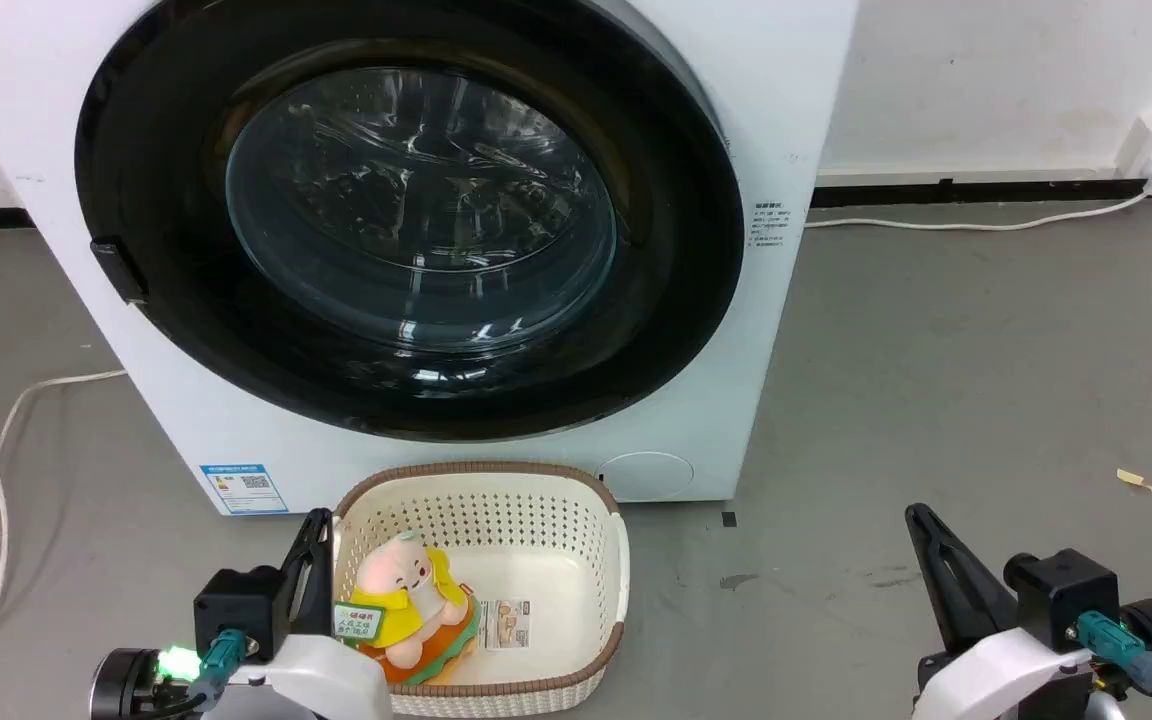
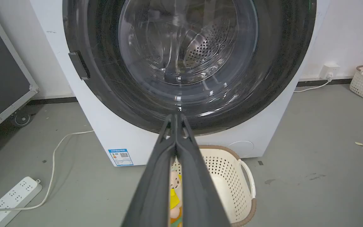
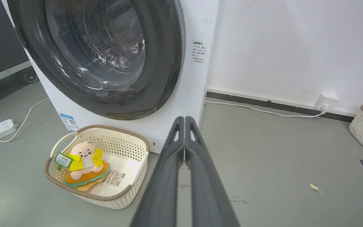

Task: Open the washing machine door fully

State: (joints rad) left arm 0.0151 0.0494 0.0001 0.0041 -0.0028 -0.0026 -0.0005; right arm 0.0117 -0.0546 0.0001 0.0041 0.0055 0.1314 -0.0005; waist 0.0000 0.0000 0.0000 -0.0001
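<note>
Door point(image 1: 406, 230) is shown closed, upper centre; left pincer point(image 1: 318, 525) and right pincer point(image 1: 918, 518) pressed together, lower corners. Opening judged not begun; handle point(image 1: 118, 270), centre left, must be reached.

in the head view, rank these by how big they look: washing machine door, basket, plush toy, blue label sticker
1. washing machine door
2. basket
3. plush toy
4. blue label sticker, though it sits farther from the camera than the toy
</note>
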